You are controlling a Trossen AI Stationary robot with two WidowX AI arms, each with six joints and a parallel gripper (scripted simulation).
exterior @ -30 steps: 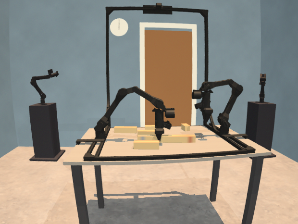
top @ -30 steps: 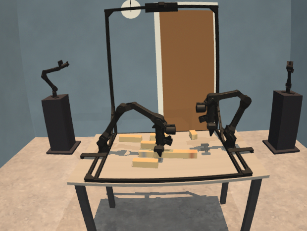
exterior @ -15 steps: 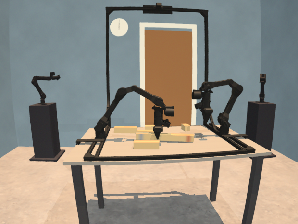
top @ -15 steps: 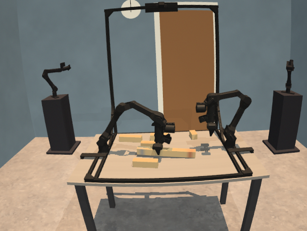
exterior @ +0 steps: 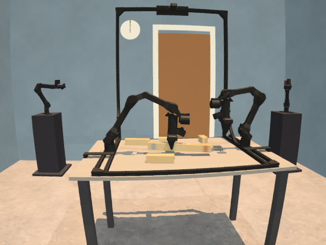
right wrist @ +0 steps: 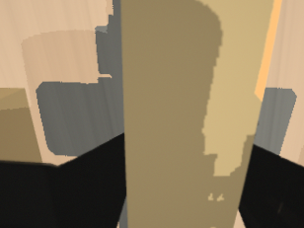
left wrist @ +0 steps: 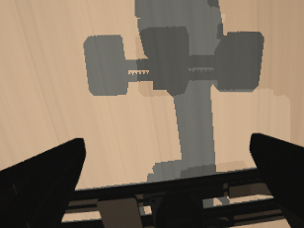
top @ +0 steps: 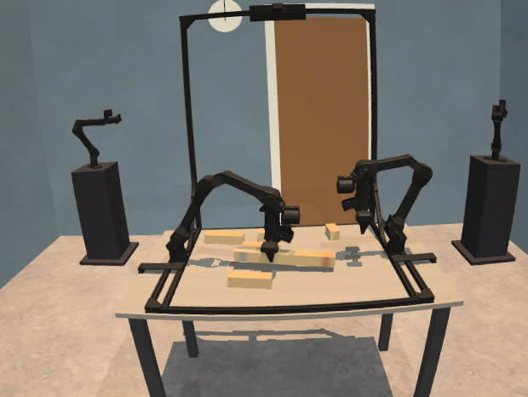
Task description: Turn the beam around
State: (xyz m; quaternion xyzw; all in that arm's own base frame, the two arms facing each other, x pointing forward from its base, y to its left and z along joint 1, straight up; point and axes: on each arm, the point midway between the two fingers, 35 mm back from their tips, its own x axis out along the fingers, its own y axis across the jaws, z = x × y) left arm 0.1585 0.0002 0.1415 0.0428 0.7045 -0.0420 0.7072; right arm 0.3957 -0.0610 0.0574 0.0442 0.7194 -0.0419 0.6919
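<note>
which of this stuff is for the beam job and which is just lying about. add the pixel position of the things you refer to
For the job:
- striped beam [top: 307, 259] [exterior: 192, 147] [right wrist: 168, 98]
- right claw [top: 269, 256] [exterior: 171, 147] [right wrist: 183, 177], shut on it
- two short wood blocks [top: 249, 280] [exterior: 160, 159] [right wrist: 14, 132] as bearers; I can't tell which two

Not for the job:
- remaining short blocks
- clock [top: 217, 21] [exterior: 126, 31]
- door [top: 319, 119] [exterior: 184, 79]

Beam [top: 309, 258] [exterior: 192, 147] [right wrist: 173, 98] and right claw [top: 269, 258] [exterior: 171, 147] [right wrist: 178, 139] higher in view; both slightly further left.
</note>
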